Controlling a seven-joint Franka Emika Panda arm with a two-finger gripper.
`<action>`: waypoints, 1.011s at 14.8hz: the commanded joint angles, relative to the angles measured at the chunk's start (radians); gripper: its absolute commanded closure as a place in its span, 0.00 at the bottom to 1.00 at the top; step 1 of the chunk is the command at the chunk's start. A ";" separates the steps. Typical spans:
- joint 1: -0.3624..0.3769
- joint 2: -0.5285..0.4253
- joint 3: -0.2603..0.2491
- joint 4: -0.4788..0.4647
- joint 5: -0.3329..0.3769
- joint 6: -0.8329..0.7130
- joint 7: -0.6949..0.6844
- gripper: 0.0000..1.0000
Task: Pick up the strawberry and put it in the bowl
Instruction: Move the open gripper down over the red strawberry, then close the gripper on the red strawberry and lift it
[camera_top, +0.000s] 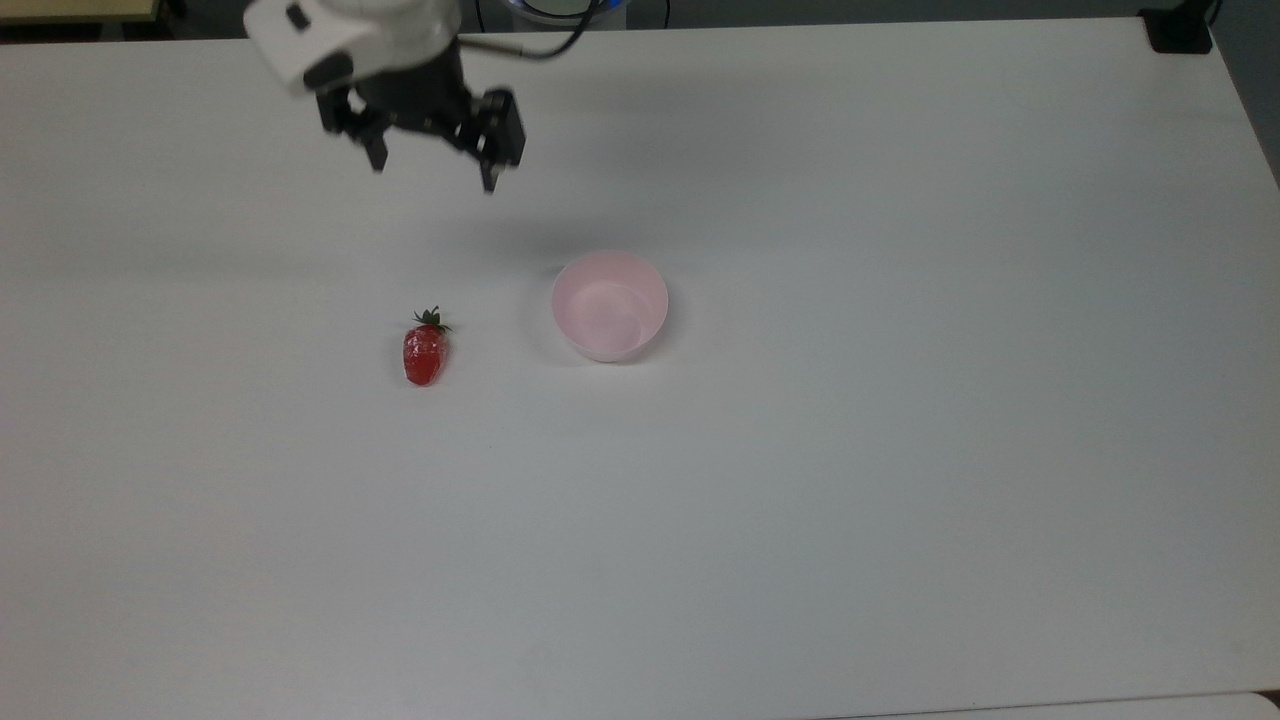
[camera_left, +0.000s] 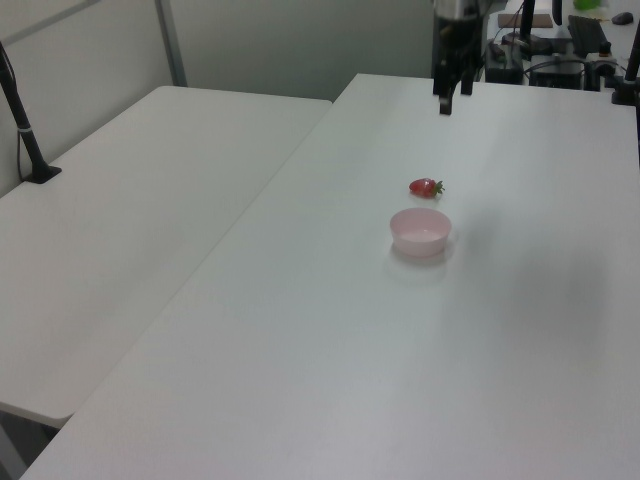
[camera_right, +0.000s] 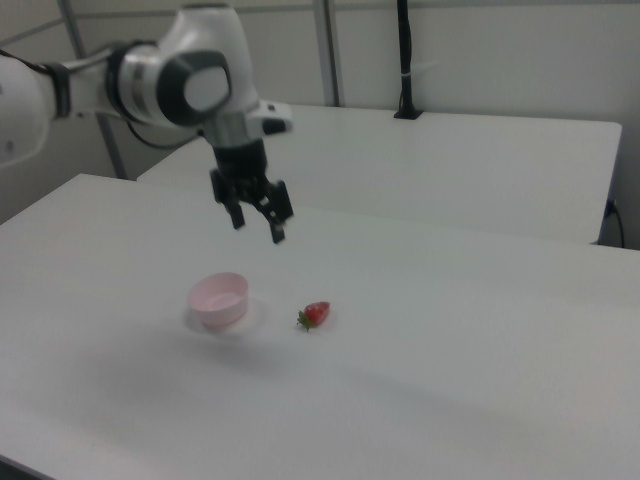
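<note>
strawberry (camera_top: 424, 354) glossy, elongated; bowl (camera_top: 609, 305) smooth, round.

A white bench (camera_left: 330, 330) fills most of the left view, and on it the small red strawberry (camera_left: 425, 187) lies on its side with its green cap toward the left view's right, just behind the pale pink bowl (camera_left: 420, 231), close to the bowl's far rim but apart from it. The dark gripper (camera_left: 447, 98) hangs above the bench's far end, well beyond both things, pointing down. A second white bench (camera_left: 130, 230) stands alongside on the left view's left, with a black clamped post (camera_left: 22, 120) at its far edge.
</note>
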 joint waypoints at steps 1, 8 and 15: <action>-0.014 0.108 -0.034 -0.063 0.018 0.169 -0.040 0.01; -0.041 0.271 -0.034 -0.060 0.018 0.327 -0.086 0.05; -0.029 0.311 -0.031 -0.060 0.027 0.418 -0.068 0.13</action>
